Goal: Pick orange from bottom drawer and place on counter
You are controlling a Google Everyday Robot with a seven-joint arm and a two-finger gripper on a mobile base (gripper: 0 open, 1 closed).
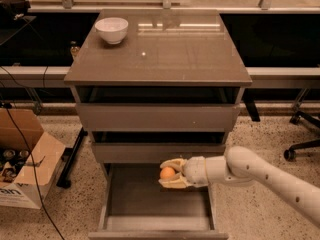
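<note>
The orange (167, 173) is a small round fruit held between the cream fingers of my gripper (169, 173). The gripper reaches in from the right on a white arm (260, 176) and hangs above the open bottom drawer (155, 204), just below the front of the middle drawer (157, 151). The gripper is shut on the orange. The counter (165, 49) is the glossy grey-brown top of the cabinet, well above the gripper.
A white bowl (111, 29) stands on the counter's back left corner. An open cardboard box (22, 159) with cables sits on the floor at left. An office chair base (302, 134) stands at right. The top drawer (157, 116) is shut.
</note>
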